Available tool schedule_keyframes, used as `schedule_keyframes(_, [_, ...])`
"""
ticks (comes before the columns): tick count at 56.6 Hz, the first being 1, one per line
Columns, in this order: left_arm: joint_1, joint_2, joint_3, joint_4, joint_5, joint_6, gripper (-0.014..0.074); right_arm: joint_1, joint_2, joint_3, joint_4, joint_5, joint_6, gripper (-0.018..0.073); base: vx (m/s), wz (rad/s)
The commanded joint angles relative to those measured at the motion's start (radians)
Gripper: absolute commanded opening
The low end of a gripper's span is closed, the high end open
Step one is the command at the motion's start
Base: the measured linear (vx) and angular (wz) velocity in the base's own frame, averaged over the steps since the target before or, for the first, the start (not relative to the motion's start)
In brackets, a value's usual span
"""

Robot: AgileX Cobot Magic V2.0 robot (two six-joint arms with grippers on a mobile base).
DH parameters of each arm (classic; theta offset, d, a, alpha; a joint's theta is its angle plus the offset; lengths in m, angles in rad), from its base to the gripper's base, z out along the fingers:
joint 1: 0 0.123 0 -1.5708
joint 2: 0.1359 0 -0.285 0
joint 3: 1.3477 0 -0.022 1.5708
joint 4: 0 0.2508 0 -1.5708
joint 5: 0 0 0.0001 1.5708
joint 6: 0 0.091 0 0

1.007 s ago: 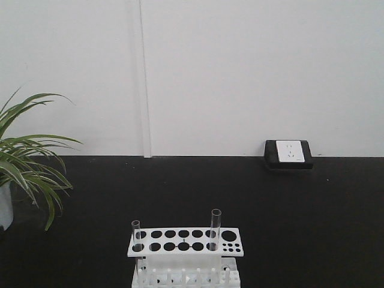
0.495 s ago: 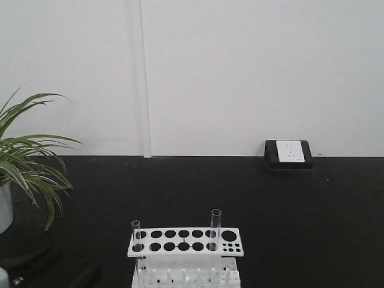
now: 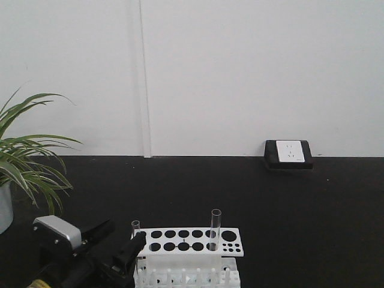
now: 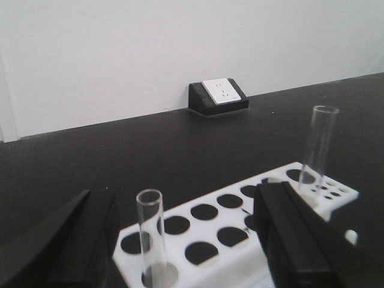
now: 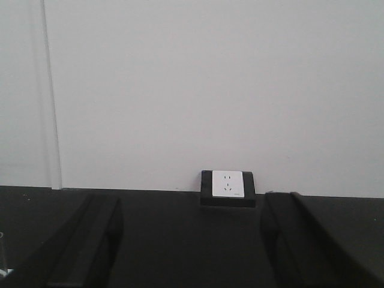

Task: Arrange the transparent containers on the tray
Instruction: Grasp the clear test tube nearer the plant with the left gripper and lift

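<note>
Two transparent containers stand upright in a white rack: the left tube at its left end and the right tube near its right end. My left gripper is open at the rack's left end. In the left wrist view the left tube rises between the spread fingers without touching either, and the right tube stands behind the right finger. My right gripper is open over bare black tabletop, holding nothing. The tray is the white rack.
A potted plant stands at the left edge of the black table. A black wall-socket box sits against the white back wall, also seen as the socket box in the right wrist view.
My left arm has come into the front view from the lower left and now reaches the rack's left end. The tubes and rack have not moved.
</note>
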Motion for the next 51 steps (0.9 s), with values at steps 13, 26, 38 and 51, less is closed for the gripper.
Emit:
schedule_keyframes(13, [-0.006,0.096,-0.215,-0.013,0.025,-0.009,0.0585,-0.001,0.005,-0.033,-0.016,-0.083,-0.015,0.0526,0.0,0.0])
schedule_keyframes(26, [-0.006,0.163,-0.278,-0.013,0.071,-0.011,0.0571,-0.001,0.005,-0.033,-0.016,-0.083,-0.015,0.0526,0.0,0.0])
schedule_keyframes(38, [-0.006,0.17,-0.278,-0.022,0.072,-0.009,0.0372,-0.001,0.005,-0.033,-0.016,-0.083,-0.015,0.0526,0.0,0.0])
schedule_keyframes(51, [-0.006,0.17,-0.278,-0.021,0.054,-0.009,0.0013,-0.001,0.005,-0.033,-0.016,-0.083,-0.015,0.0526,0.0,0.0])
